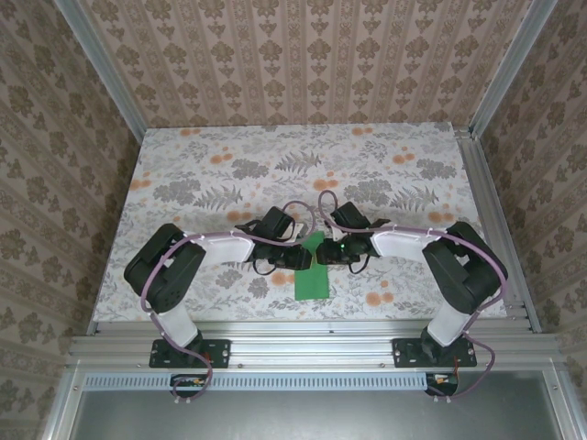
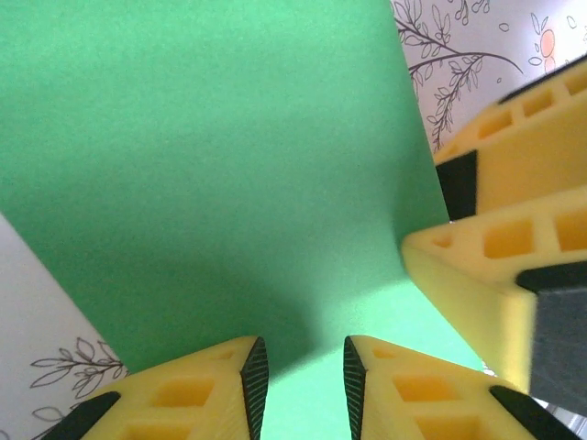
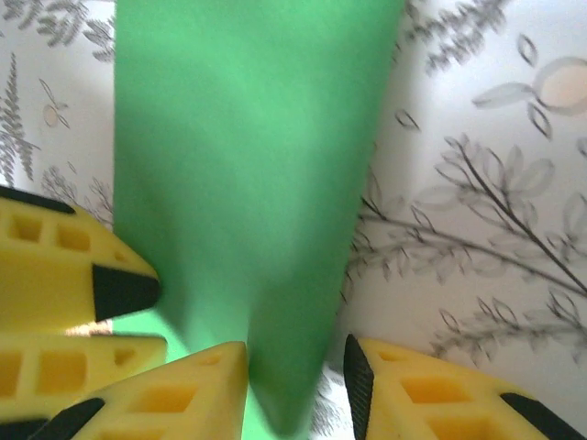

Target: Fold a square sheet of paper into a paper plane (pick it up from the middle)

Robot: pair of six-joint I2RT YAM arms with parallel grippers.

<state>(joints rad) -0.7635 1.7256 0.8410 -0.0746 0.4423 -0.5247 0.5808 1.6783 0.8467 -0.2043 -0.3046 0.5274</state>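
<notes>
So the green paper (image 1: 312, 280) sits near the front middle of the table (image 1: 229, 156). Its long axis runs near-to-far, wide end toward the bases, narrower end up between the left gripper (image 1: 295, 258) and right gripper (image 1: 324, 254). The top view gives that layout. Both wrist views add fingers (image 2: 249, 371) a narrow gap apart with paper in it. Can't tell if either really pinches.

We log the yellow-fingered left gripper (image 2: 301, 371) and right gripper (image 3: 295, 376) crowded nose to nose over the thin bright green paper sheet (image 1: 312, 275); the floral-patterned tabletop (image 1: 275, 151) beyond lies open.
</notes>
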